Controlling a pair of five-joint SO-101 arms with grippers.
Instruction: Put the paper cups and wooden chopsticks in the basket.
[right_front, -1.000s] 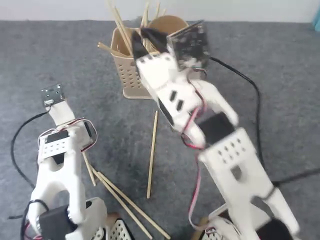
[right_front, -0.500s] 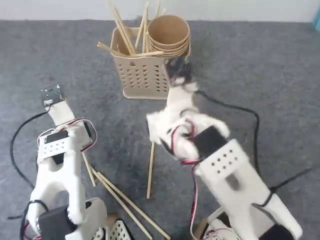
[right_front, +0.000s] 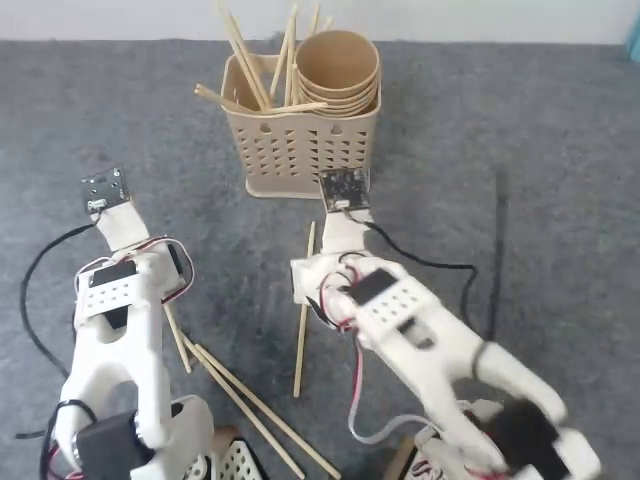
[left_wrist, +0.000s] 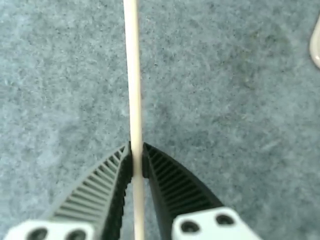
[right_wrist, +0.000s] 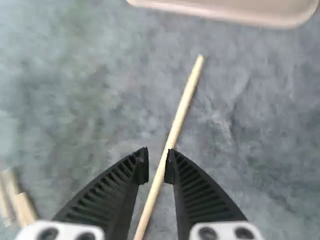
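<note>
Paper cups: stacked in the right half of the basket, which stands at far centre. A bundle of chopsticks stands in the basket's left half, leaning at mixed angles, with one lying across the rim.

Lone chopstick: flat on the grey carpet, running near-to-far, its far tip just short of the basket's base. The right gripper sits low over it, pointing down. Its jaws are a narrow gap apart and the stick passes through the gap. The gap is wider than the stick, so it is not clamped. In the high view the right arm covers part of the stick's far half.

Left gripper: jaws closed onto the gripped chopstick, both tips touching it. The stick runs straight out past the tips, over the carpet. The left arm is at near left, well apart from the basket.

In the high view a short length of chopstick pokes out from under the left arm's right side. Can't tell whether it's the clamped one.

Pair of chopsticks: lying side by side on the carpet, diagonal from beside the left arm toward the near edge. The lone chopstick's near end is close to the pair but apart from it.

A black cable loops left of the left arm.
</note>
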